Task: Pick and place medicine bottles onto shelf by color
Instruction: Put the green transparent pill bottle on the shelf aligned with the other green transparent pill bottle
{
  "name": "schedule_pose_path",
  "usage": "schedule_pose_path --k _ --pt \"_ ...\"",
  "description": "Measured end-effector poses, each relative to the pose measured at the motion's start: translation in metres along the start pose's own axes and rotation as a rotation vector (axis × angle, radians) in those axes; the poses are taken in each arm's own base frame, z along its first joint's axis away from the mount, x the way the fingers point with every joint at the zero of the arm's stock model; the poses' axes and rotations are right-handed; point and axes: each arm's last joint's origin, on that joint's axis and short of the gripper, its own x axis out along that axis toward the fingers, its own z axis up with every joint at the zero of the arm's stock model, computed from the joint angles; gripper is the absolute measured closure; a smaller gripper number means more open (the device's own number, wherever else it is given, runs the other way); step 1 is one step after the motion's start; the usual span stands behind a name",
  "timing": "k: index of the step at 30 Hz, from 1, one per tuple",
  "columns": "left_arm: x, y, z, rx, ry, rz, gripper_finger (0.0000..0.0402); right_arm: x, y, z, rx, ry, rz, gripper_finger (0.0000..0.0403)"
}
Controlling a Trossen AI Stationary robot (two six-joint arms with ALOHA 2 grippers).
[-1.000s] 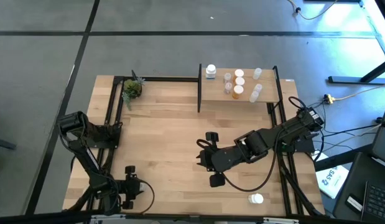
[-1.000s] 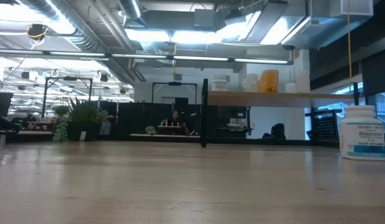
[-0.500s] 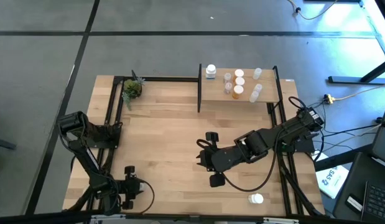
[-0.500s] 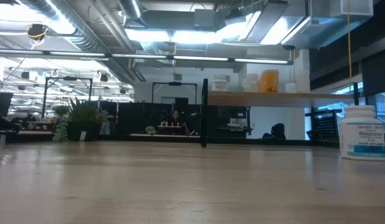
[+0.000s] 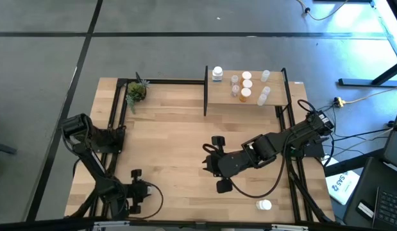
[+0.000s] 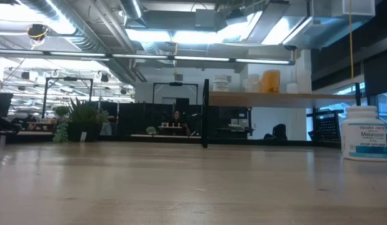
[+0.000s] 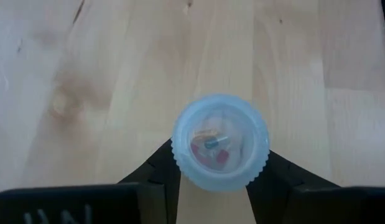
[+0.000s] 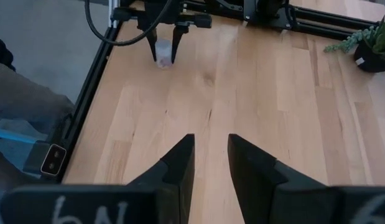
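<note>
The left gripper (image 7: 220,186) is closing around a clear bottle (image 7: 220,142) standing at the table's near left edge, its fingers flanking it on both sides. It should centre and grip firmly before lifting toward the shelf (image 5: 246,96). The right gripper (image 8: 209,163) is hovering mid-table, narrowly parted and empty.

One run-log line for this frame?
left gripper: around clear bottle, near table edge | right gripper: empty, mid-table | shelf: bottles placed | white bottle: on table
</note>
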Motion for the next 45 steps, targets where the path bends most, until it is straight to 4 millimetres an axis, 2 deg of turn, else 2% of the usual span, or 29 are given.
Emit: schedule_pose_path --k 9,18,23,28,38,45 --pt "0.019 0.011 0.048 0.11 0.025 0.036 0.0277 -0.004 -0.001 -0.002 -0.061 0.019 -0.021 0.0304" --pt "0.049 0.032 0.104 0.208 -0.01 -0.024 0.0277 -0.037 -0.011 -0.003 -0.033 -0.002 -0.053 0.0304" --pt "0.065 0.054 0.131 0.243 -0.026 -0.08 0.0277 -0.043 -0.014 -0.006 -0.04 0.028 -0.061 0.0304" --pt "0.079 0.079 0.148 0.247 -0.012 -0.081 0.0277 -0.043 -0.015 -0.009 -0.025 0.054 -0.065 0.0304" --pt "0.093 0.114 0.179 0.324 -0.122 -0.119 0.0277 -0.043 -0.015 -0.009 -0.026 0.055 -0.059 0.0304" --pt "0.099 0.14 0.189 0.331 -0.126 -0.099 0.0277 -0.043 -0.015 -0.009 -0.006 0.056 -0.06 0.0304"
